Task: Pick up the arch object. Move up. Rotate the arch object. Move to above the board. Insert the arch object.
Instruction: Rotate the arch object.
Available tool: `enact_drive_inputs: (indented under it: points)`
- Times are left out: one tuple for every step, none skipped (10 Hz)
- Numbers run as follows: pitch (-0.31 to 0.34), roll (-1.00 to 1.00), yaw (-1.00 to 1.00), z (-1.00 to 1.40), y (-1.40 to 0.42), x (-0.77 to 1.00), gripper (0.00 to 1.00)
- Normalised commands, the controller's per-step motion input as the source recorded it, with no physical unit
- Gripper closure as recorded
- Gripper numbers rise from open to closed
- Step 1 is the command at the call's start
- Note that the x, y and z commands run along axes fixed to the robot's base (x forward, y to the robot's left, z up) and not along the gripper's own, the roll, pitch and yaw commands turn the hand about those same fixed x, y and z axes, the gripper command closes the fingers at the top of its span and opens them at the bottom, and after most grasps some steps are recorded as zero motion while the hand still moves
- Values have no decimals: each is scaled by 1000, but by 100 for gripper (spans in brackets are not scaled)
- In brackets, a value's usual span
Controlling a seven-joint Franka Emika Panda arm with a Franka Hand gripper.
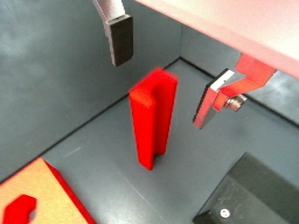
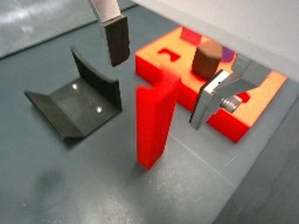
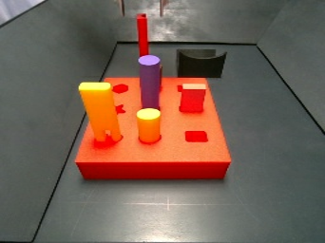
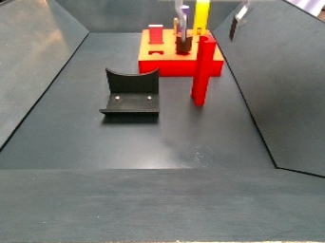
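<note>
The red arch object (image 1: 152, 118) stands upright on the grey floor, beside the board and the fixture. It shows in both wrist views (image 2: 155, 122) and in both side views (image 3: 143, 36) (image 4: 203, 71). My gripper (image 1: 162, 92) is open right above its top, one finger on each side, not touching it. The gripper also shows in a wrist view (image 2: 158, 92) and in a side view (image 4: 206, 19). The red and orange board (image 3: 152, 157) lies close beside the arch object (image 2: 163, 66).
The board carries a yellow block (image 3: 95, 109), a purple cylinder (image 3: 150, 81), a yellow cylinder (image 3: 150, 123) and a red block (image 3: 193, 97). The dark fixture (image 4: 129, 95) stands on the floor beside the arch object (image 2: 76, 101). Grey walls enclose the floor.
</note>
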Motion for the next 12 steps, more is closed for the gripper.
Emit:
enact_drive_inputs:
  points:
    - [40, 77, 2, 524, 5, -14, 0]
    - [62, 82, 8, 286, 8, 1, 0]
    - [13, 14, -1000, 0, 83, 0, 0]
    - [13, 12, -1000, -108, 77, 21, 0]
    - [11, 7, -1000, -91, 66, 36, 0]
    - [9, 7, -1000, -47, 47, 37, 0]
    - [9, 7, -1000, -39, 39, 39, 0]
    - [9, 8, -1000, -33, 33, 42, 0]
    - [9, 8, -1000, -31, 30, 42, 0]
    - [9, 9, -1000, -30, 29, 43, 0]
    - [10, 9, -1000, -29, 28, 43, 0]
    - [10, 10, -1000, -29, 27, 43, 0]
